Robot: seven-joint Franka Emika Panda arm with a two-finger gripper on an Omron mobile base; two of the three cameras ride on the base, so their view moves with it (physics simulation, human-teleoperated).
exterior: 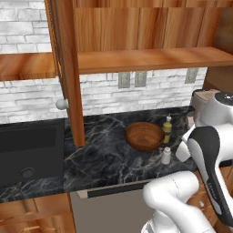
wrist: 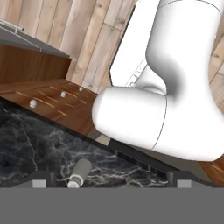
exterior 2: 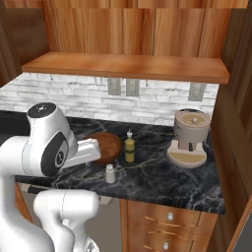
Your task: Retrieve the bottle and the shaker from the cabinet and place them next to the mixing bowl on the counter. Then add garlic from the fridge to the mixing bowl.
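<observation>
Hovering open-jawed, gripper (wrist: 109,183) above shaker (wrist: 78,172), holding nothing | risk: swinging away low could topple shaker or bottle (exterior: 168,129), both just beside bowl (exterior: 144,136) on counter (exterior: 104,157) | pose: arm folded, elbow high, hand low over front edge | pending: garlic from fridge, judging by seemingly empty bowl

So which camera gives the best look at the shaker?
The right base view: the shaker stands whole and unobstructed on the counter, in front of the bottle. The left base view has it crowded against the arm. The hand view catches it low at the frame's edge.
</observation>
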